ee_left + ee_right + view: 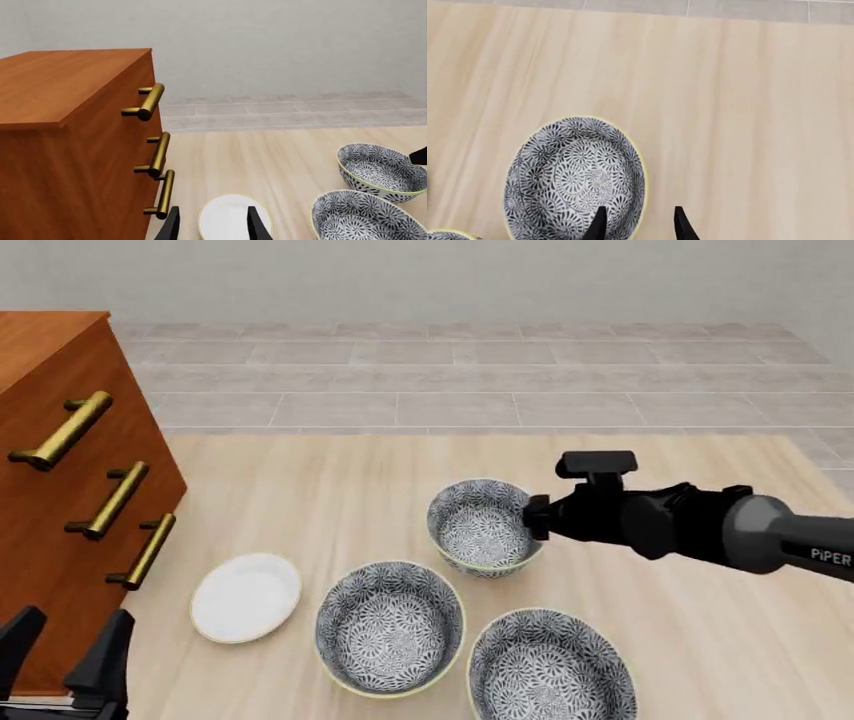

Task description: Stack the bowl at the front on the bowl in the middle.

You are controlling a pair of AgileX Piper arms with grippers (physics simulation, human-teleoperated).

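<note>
Three alike grey-and-white floral bowls stand on the table. The bowl at the front (485,527) (380,170) (570,175) is the one farthest out from me. My right gripper (537,518) (639,225) is open at its right rim, one finger inside the bowl and one outside. The bowl in the middle (390,628) (363,217) sits nearer and to the left, untouched. My left gripper (64,655) (213,225) is open and holds nothing, low at the near left beside the cabinet.
A third floral bowl (551,663) stands nearest me on the right. A small white plate (246,596) (230,215) lies left of the bowls. A wooden drawer cabinet (54,410) (67,125) with brass handles fills the left side.
</note>
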